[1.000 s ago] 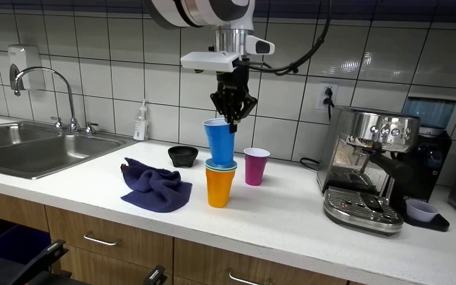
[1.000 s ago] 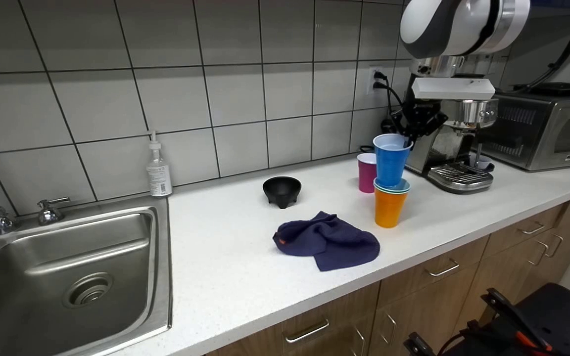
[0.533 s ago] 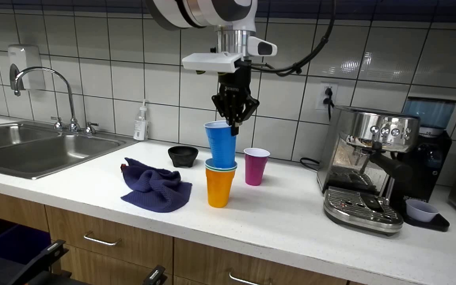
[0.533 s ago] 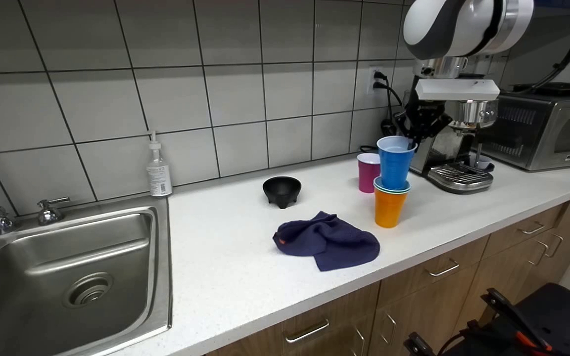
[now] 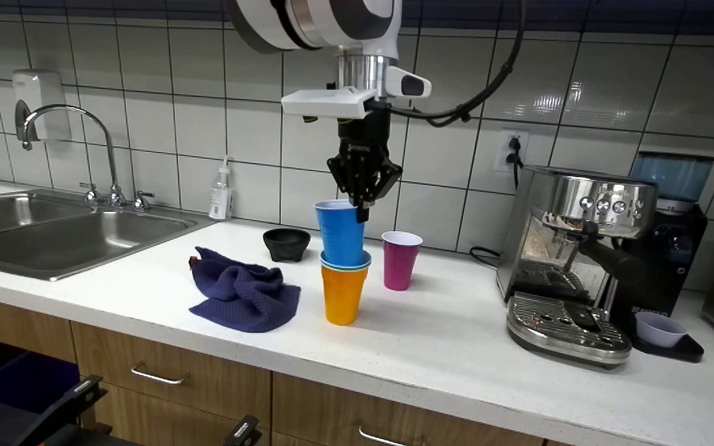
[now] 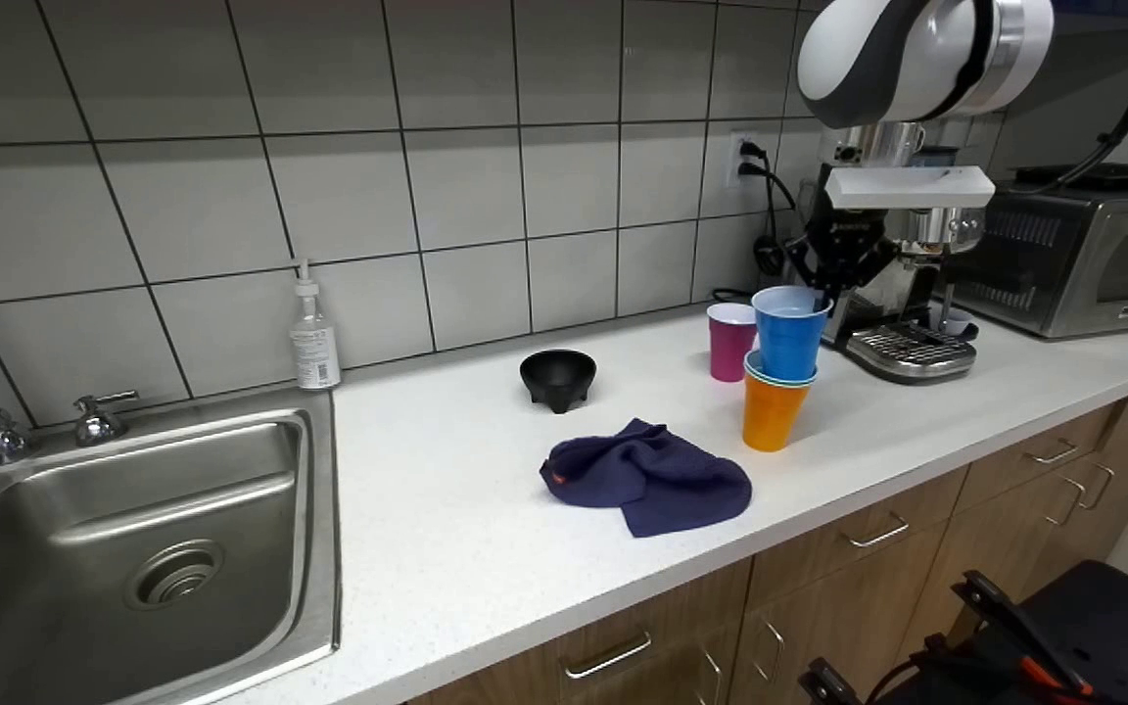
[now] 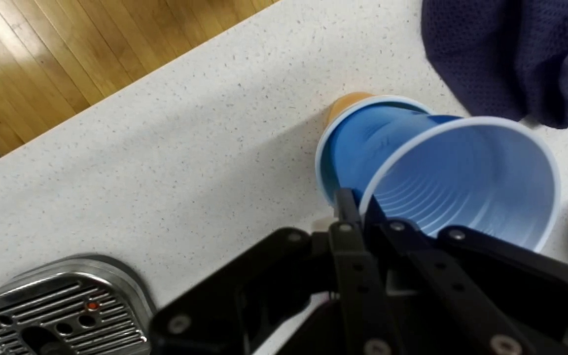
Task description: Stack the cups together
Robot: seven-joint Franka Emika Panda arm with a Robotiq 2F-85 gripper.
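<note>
Gripper and blue cup: both a little lower than half a second ago, the cup's base sunk further into the green cup.
Fingers: clamped on the blue cup's rim, one outside its wall and one inside, as the wrist view shows.
Blue cup: mouth upward and leaning, with most of its wall standing above the cups beneath.
Green cup: nested in the orange cup, little more than its rim and a strip of inner wall in sight.
Orange cup: upright on the white countertop, bearing the other two.
Magenta cup: upright, just beside the orange cup but apart from it, on the side of the tiled wall.
Navy cloth: crumpled on the countertop near the orange cup, toward the sink in both exterior views.
Black bowl: behind the cloth, close to the tiled wall.
Soap bottle: upright at the sink's back corner, a printed label on its front.
Coffee machine: well apart from the cups, on the opposite side from the sink; its slotted drip tray shows in a corner of the wrist view.
Pale bowl: beside the coffee machine on a dark tray, in an exterior view.
Microwave: past the coffee machine in an exterior view, partly cut off at the edge.
</note>
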